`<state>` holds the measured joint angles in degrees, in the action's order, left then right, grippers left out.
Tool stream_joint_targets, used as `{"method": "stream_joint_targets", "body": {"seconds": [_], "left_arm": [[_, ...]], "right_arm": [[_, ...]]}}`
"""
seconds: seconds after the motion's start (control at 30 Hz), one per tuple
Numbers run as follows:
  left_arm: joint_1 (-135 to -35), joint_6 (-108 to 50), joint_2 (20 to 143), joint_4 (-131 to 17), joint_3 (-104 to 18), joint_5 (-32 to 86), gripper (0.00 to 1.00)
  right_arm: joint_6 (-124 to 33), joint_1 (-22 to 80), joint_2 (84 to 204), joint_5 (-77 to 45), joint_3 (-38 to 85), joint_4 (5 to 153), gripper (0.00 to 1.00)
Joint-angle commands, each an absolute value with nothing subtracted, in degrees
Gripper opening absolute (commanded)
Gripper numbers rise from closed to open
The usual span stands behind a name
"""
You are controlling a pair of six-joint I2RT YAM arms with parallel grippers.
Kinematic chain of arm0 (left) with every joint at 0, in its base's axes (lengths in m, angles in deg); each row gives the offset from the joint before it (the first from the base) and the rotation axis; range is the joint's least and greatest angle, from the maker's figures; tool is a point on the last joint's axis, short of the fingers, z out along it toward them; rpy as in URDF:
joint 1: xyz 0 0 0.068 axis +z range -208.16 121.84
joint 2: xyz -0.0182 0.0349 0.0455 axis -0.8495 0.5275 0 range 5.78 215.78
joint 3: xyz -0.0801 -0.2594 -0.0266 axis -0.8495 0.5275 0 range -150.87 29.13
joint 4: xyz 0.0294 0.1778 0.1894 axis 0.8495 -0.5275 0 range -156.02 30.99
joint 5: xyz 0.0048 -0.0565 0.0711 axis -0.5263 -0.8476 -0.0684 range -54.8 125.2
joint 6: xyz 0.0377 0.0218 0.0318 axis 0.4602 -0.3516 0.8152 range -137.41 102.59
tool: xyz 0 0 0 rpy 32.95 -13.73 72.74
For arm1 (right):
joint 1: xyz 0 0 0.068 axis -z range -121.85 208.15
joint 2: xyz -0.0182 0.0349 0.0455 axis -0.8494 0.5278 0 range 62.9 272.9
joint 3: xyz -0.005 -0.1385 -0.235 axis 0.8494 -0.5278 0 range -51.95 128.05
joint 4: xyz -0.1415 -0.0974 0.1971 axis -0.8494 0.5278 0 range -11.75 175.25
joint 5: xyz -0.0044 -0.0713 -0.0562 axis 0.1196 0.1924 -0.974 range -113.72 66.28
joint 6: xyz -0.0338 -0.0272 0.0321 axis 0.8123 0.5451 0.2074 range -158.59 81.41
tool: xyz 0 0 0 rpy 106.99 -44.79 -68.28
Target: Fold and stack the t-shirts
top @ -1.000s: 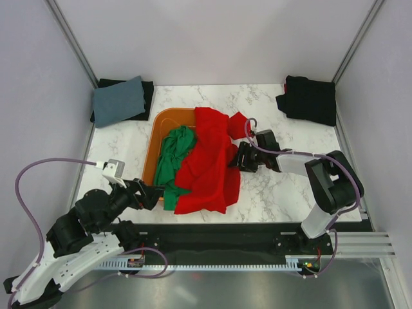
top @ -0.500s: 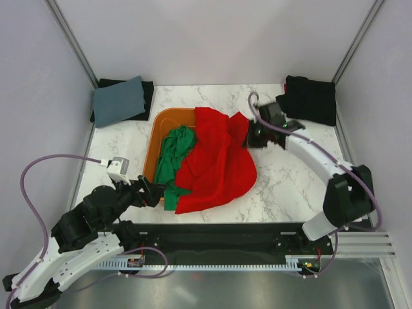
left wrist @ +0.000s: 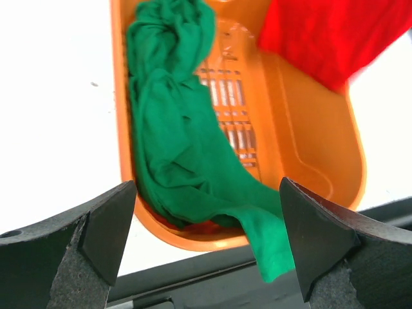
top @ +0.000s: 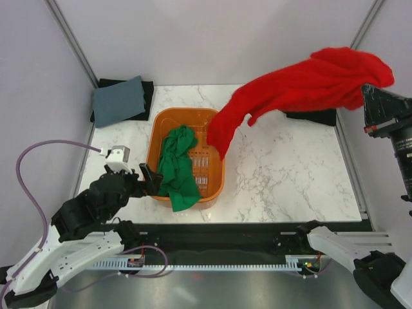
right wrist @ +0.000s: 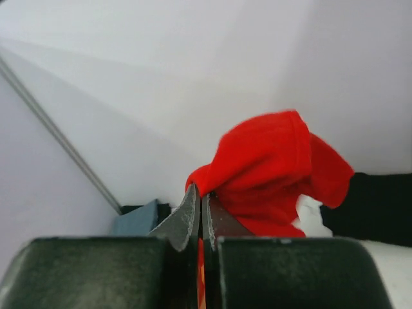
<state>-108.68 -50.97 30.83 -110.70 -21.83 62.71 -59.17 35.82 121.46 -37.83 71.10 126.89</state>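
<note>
- Right wrist view only: right end effector [right wrist: 199, 196] clamped on red shirt [right wrist: 270, 167].
- From above: held aloft, tail over basket [top: 216, 161].
- In basket: green shirt [top: 177, 161].
- Left end effector [left wrist: 207, 193] spread apart nearby.

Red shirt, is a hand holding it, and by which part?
The right hand pinches the red shirt by a bunched fold at one end; the left hand is open.

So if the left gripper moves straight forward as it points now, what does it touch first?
Most likely the green t-shirt, which hangs over the near rim of the orange basket; depth is hard to judge.
</note>
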Motion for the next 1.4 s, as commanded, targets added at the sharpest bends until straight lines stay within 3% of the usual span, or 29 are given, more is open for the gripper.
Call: {"method": "stream_joint_targets", "body": {"seconds": [0.0, 0.1, 0.23, 0.4, 0.6, 0.77, 1.07, 1.1, 1.2, 1.37], "left_arm": [[-108.7, -54.75, 36.61, -114.64, -26.66, 69.73, 0.99], [-108.7, -54.94, 42.5, -116.76, -28.78, 69.84, 0.98], [-108.7, -52.48, 49.62, -112.99, -31.94, 64.04, 0.95], [-108.7, -46.78, 64.87, -107.02, -40.53, 50.99, 0.92], [-112.73, -47.64, 80.55, -105.07, -50.65, 42.06, 0.89], [-116.34, -48.87, 88.82, -104.81, -52.43, 40.56, 0.85], [-116.43, -49.58, 94.27, -104.89, -46.37, 43.55, 0.57], [-116.43, -49.4, 94.72, -104.89, -45.93, 43.64, 0.47], [-116.26, -51.23, 94.2, -106.81, -44.18, 46.26, 0.29], [-113.89, -55.36, 85.51, -113.23, -38.74, 51.81, 0.14]], "right_arm": [[-57.31, 35.82, 122.67, -46.74, 61.18, 131.77, 0.0], [-55.47, 35.82, 121.0, -49.47, 59.59, 132.3, 0.0], [-55.99, 35.82, 120.82, -43.84, 57.31, 135.63, 0.0], [-59.68, 35.73, 114.94, -62.02, 50.37, 136.17, 0.0], [-63.9, 35.73, 114.93, -57.64, 39.85, 138.54, 0.0], [-66.1, 35.82, 115.72, -68.45, 34.1, 141.96, 0.0], [-70.23, 35.91, 115.9, -58.18, 26.37, 138.28, 0.0], [-70.32, 35.91, 115.72, -57.3, 25.32, 137.67, 0.0], [-70.32, 35.91, 115.37, -56.59, 24.08, 137.14, 0.0], [-69.44, 35.82, 114.58, -56.68, 22.94, 137.13, 0.0]]}}
